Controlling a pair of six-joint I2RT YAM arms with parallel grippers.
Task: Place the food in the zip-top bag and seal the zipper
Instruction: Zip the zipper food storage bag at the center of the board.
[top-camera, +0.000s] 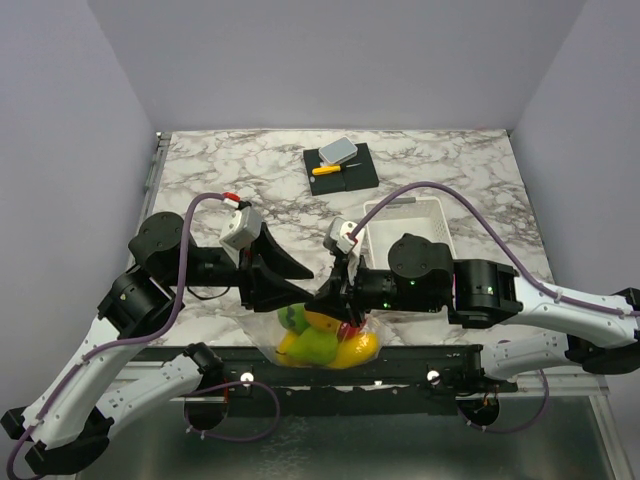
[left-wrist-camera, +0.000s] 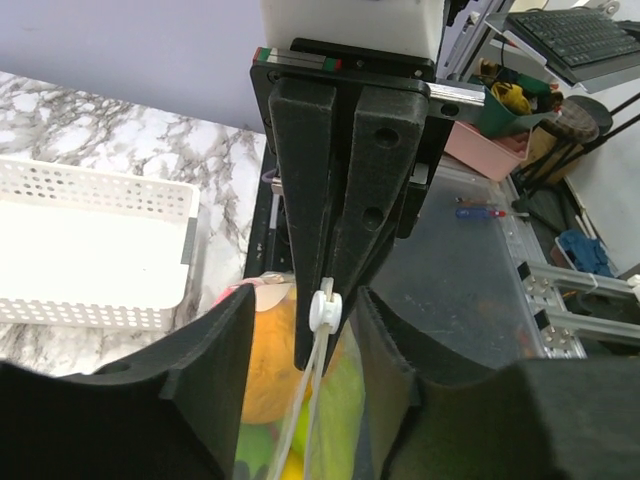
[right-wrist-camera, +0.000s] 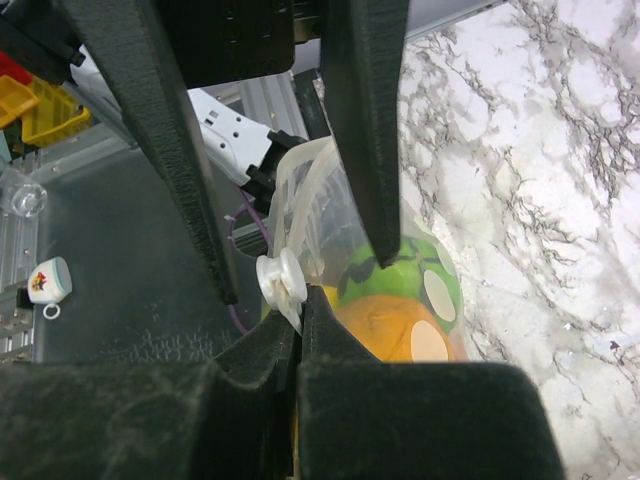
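Observation:
The zip-top bag (top-camera: 325, 335), clear, is at the table's near edge between my two arms. It holds the food: yellow, green and orange toy fruits (top-camera: 318, 346), with an orange one (left-wrist-camera: 268, 360) and a green one (right-wrist-camera: 400, 280) showing through the plastic. My right gripper (right-wrist-camera: 301, 300) is shut on the zipper (left-wrist-camera: 300, 420), just beside its white slider (right-wrist-camera: 280, 282). My left gripper (left-wrist-camera: 305, 296) is open, its fingers (left-wrist-camera: 215, 380) standing on either side of the slider (left-wrist-camera: 323, 310) without touching it. In the top view, the left gripper (top-camera: 298, 290) and right gripper (top-camera: 343, 300) meet above the bag.
A white slatted basket (top-camera: 410, 225) stands to the right of the bag on the marble table and looks empty. At the back, a black board (top-camera: 362, 170) carries a yellow-handled knife (top-camera: 325, 170) and a grey block (top-camera: 338, 151). The table's front rail (top-camera: 420, 365) runs just below the bag.

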